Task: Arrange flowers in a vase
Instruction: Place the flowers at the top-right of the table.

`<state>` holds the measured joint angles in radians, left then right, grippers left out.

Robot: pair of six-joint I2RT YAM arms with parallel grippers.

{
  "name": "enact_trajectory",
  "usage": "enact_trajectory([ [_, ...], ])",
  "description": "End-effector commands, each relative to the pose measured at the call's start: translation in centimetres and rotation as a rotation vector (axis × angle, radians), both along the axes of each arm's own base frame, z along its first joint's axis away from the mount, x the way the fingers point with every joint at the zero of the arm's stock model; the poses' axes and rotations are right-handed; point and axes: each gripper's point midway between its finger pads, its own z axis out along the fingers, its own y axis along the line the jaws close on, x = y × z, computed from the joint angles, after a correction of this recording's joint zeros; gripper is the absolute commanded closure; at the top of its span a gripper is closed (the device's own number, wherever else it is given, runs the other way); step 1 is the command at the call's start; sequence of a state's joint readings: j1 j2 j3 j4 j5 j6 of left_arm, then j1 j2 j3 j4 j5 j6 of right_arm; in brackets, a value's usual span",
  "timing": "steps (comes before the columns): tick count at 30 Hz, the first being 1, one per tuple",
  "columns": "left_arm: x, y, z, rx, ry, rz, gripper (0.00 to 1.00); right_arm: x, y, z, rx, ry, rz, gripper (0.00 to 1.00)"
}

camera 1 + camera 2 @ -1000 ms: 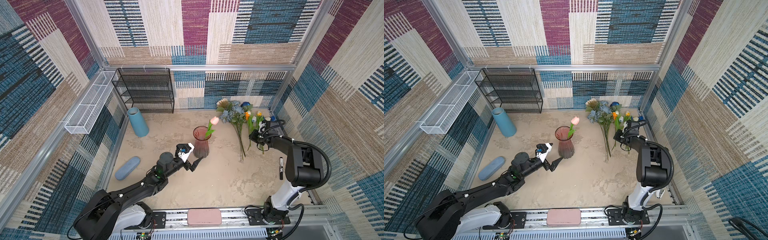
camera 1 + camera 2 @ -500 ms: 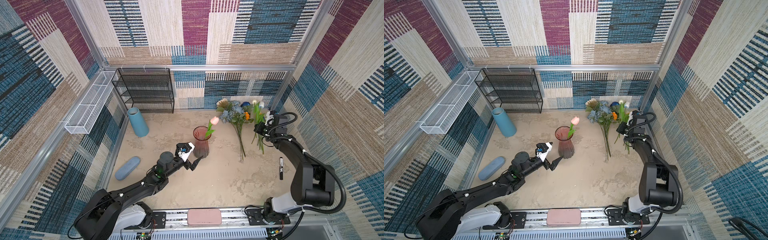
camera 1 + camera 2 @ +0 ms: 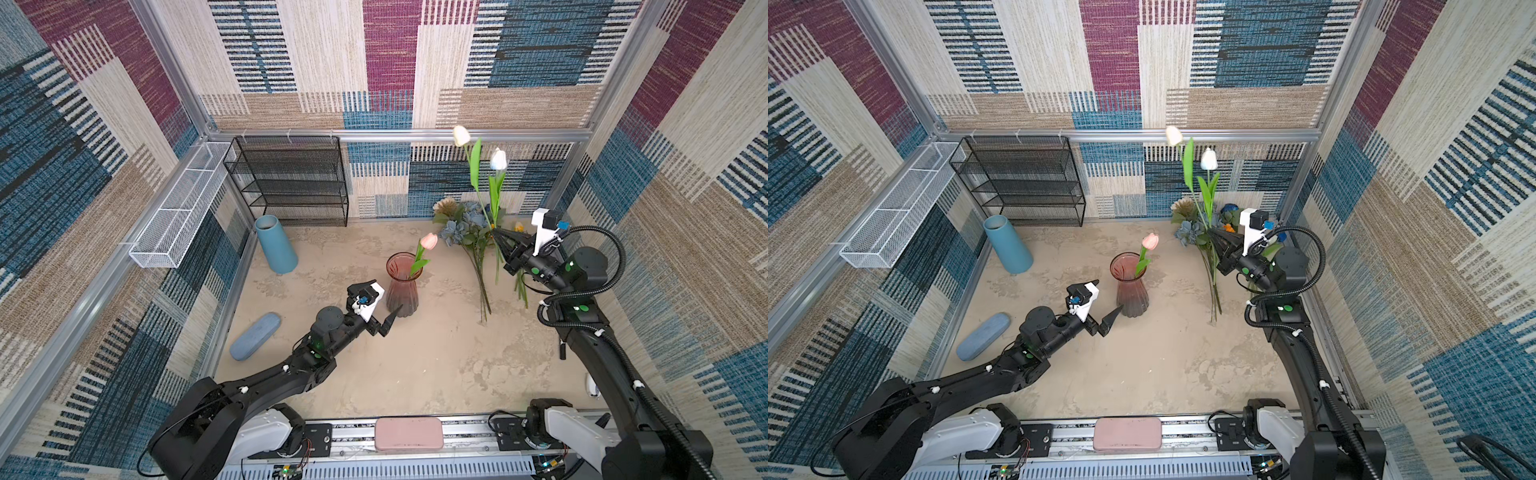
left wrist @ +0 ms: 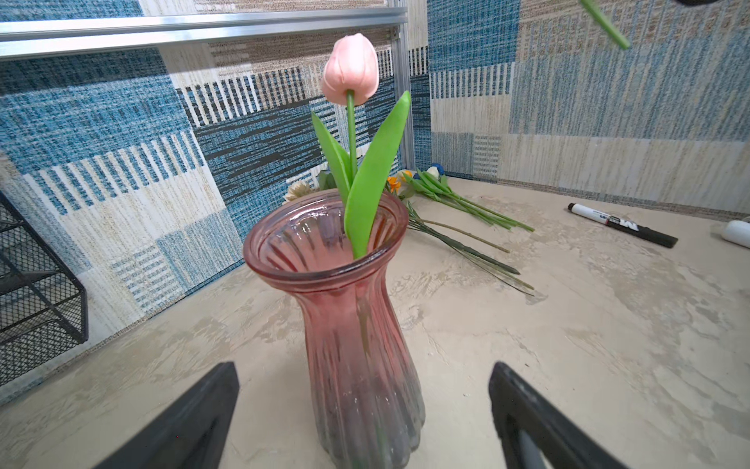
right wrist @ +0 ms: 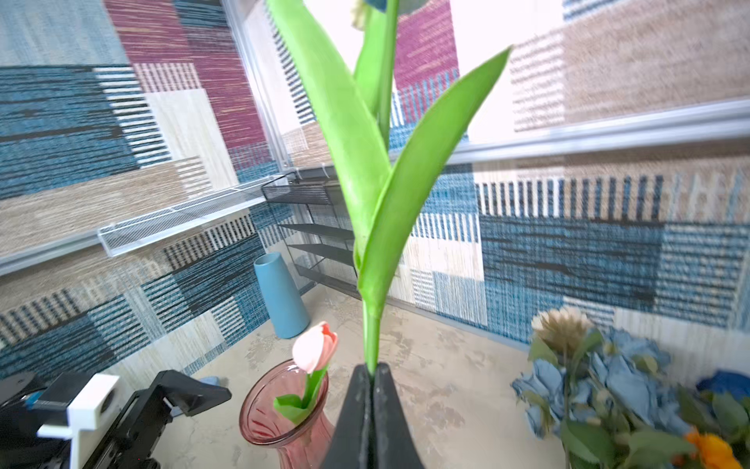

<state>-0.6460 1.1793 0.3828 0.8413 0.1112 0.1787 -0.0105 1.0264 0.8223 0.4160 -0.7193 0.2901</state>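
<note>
R gripper pinched tight on two tulips, raised at ~2 o'clock of the vase; L gripper spread astride its base w/o gripping, so a stem could slip or snag the rim/pink tulip & tip it; spare flowers lie at 1 o'clock, path looks open.

The black left pincer faces a ribbed rose-pink glass vase greying at its foot, with a pale pink tulip on green stem and leaves. Above the black right pincer stand bright green leaves, a cream tulip and a white tulip tinged blue. The surface is mottled beige, the walls a patchwork of blue, maroon, cream and tan stripes.
</note>
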Motion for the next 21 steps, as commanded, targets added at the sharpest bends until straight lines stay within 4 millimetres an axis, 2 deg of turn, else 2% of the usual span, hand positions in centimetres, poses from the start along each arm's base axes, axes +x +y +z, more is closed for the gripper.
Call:
enact_trajectory([
  [1,0.0,0.0,1.4,-0.032,-0.044,-0.001,0.01,1.2,-2.2,0.6,0.030,-0.026,-0.162,1.00],
  [2,0.0,0.0,1.4,-0.031,-0.043,-0.002,0.01,2.1,-3.6,-0.3,0.051,0.018,-0.254,0.99],
  [4,0.0,0.0,1.4,-0.034,-0.042,-0.002,0.01,4.3,-6.6,-3.3,0.069,0.154,-0.435,0.99],
  [9,0.1,-0.1,1.0,-0.029,-0.034,-0.005,0.01,6.6,-8.3,-11.2,0.049,0.431,-0.545,1.00],
  [11,0.0,-0.1,0.9,-0.026,-0.033,-0.005,0.01,6.6,-9.2,-14.9,0.049,0.555,-0.607,1.00],
  [16,0.0,0.2,0.4,-0.017,-0.027,0.009,0.01,5.1,-9.8,-23.8,-0.004,0.818,-0.649,1.00],
  [19,0.0,0.3,0.2,-0.015,-0.024,0.013,0.01,4.3,-10.6,-27.9,-0.018,0.926,-0.672,1.00],
  [21,0.0,0.2,0.1,-0.016,-0.022,0.009,0.01,4.1,-11.2,-29.6,0.004,0.974,-0.676,1.00],
])
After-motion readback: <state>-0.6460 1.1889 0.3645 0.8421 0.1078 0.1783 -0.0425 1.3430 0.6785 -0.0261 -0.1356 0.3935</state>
